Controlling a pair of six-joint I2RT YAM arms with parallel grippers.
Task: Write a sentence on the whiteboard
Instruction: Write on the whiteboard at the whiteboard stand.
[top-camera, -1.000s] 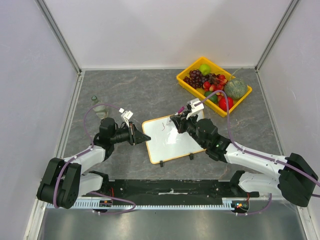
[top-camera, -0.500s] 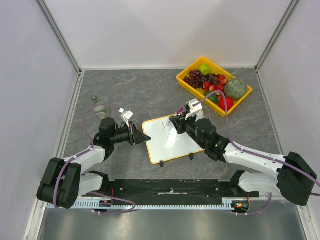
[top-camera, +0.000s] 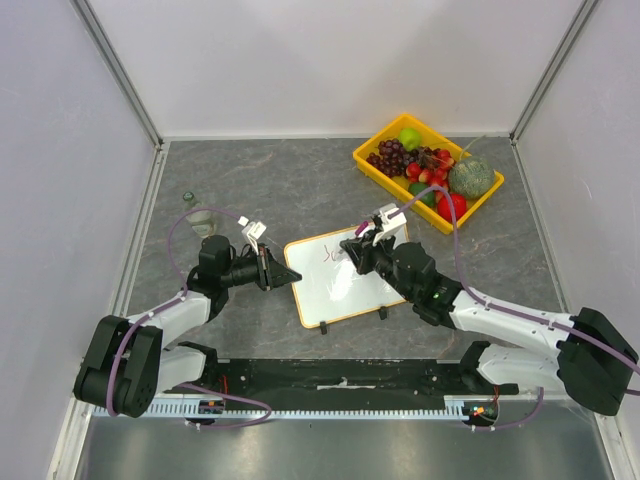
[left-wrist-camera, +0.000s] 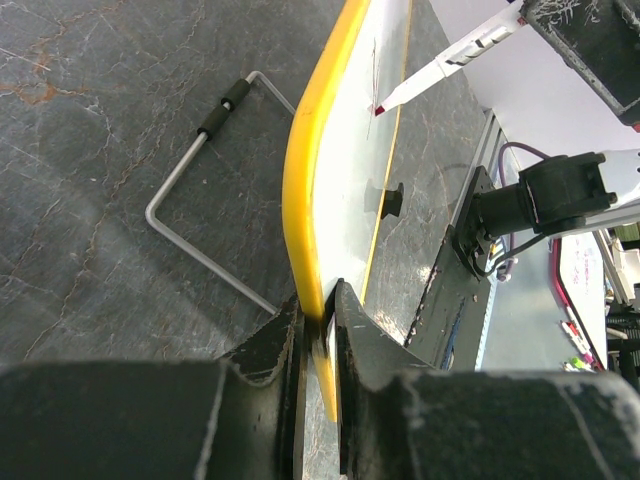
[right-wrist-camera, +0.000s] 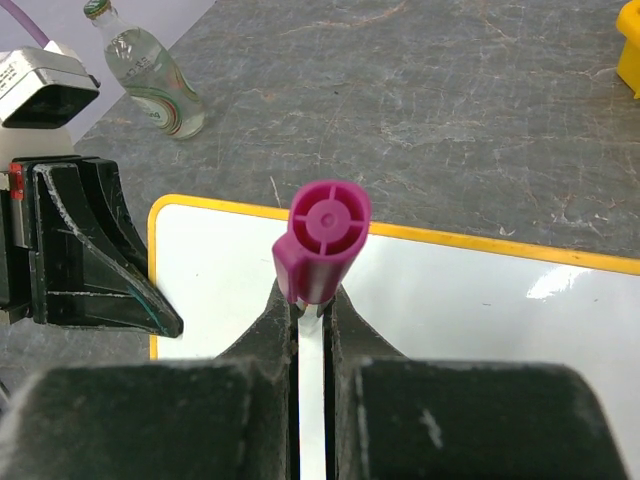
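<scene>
Mid-worktop, between the two arms, lies the small glossy white whiteboard with rounded corners and a thin yellow-tan frame. The sentence shows only as a few thin pinkish-red strokes near the board's far left corner, and I can't read any of them.

From above I see most of the board and its two little black feet on the near edge. The left wrist camera looks along the whiteboard almost edge-on. There the sentence is one fine red line, with the red tip of the white-barrelled marker right at the surface beside it. Whether the tip touches, I cannot tell. That view alone also shows a bent grey wire bracket with a black sleeve behind the board. The right wrist camera looks down the marker onto its round magenta end, with the whiteboard below it. No writing is visible from that side.

The left tool is pressed together on the board's left edge, with the frame pinched in the narrow slot between the fingers of the tool. The right tool hangs over the board's far half. Its fingers are nearly together, and the tool clamps the marker barrel.

Left of the board stands a clear glass bottle, also seen by the right wrist. A yellow rectangular plastic tray of fruit sits at the far right of the grey marbled worktop.
</scene>
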